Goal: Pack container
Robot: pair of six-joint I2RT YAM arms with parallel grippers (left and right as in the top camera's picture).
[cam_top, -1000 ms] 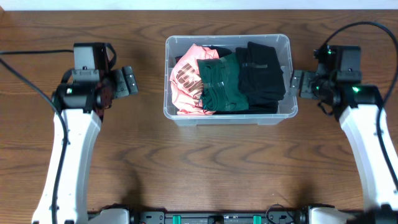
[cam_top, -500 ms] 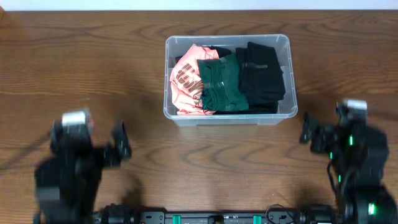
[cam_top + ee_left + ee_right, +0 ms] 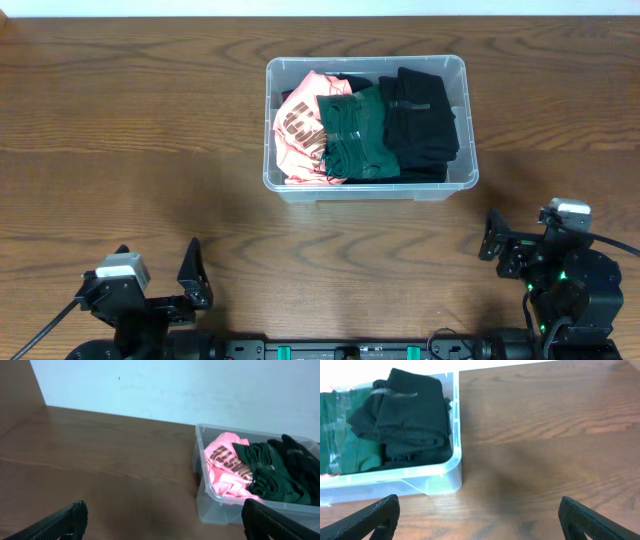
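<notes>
The clear container (image 3: 455, 66) stands at the table's middle back, filled with a folded pink garment (image 3: 298, 125), a green garment (image 3: 355, 135) and a black garment (image 3: 420, 120). It also shows in the left wrist view (image 3: 210, 510) and the right wrist view (image 3: 455, 467). My left gripper (image 3: 190, 275) is open and empty at the front left edge, far from the container; its fingers frame bare wood in the left wrist view (image 3: 162, 520). My right gripper (image 3: 495, 240) is open and empty at the front right; it also shows in the right wrist view (image 3: 477, 515).
Brown wooden table (image 3: 150, 150) all around. A white wall (image 3: 175, 385) rises behind the table's far edge. The arm bases sit along the front edge.
Both arms have pulled back from beside the container to the front edge of the table. The container and its clothes have not moved.
</notes>
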